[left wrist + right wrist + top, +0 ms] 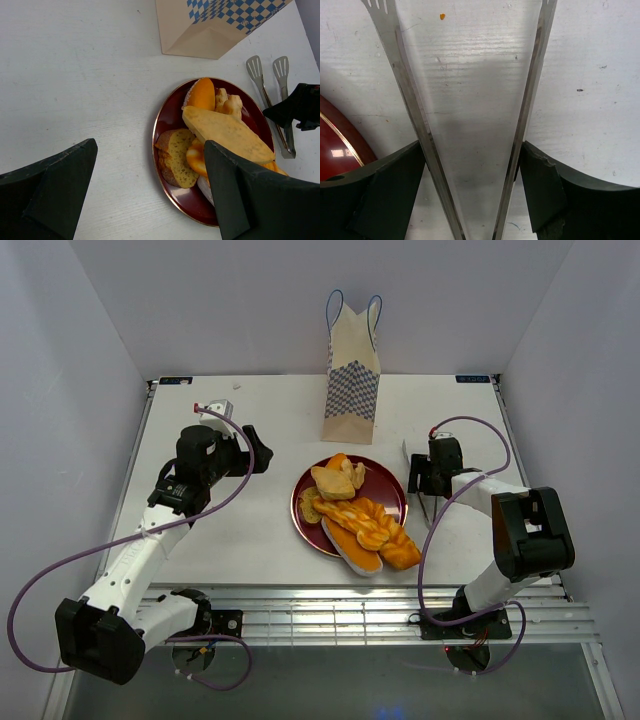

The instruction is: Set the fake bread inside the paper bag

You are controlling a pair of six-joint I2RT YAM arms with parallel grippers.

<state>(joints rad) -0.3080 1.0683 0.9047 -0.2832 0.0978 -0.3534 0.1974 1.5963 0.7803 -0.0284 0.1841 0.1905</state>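
Note:
The fake bread (355, 512) lies piled on a dark red plate (300, 508): a braided loaf, rolls and slices. The left wrist view shows a slice (177, 155), a tan oval loaf (225, 132) and an orange roll (202, 94). The paper bag (352, 380) stands upright behind the plate; its base shows in the left wrist view (210, 25). My left gripper (258, 450) is open and empty, hovering left of the plate (150, 145). My right gripper (418, 475) is down at the table right of the plate, its fingers pressing both arms of metal tongs (405, 95).
The tongs (260, 80) lie on the white table just right of the plate, tips toward the bag. The plate rim (340, 145) is close to the left of my right gripper (471, 150). White walls enclose the table at back and sides.

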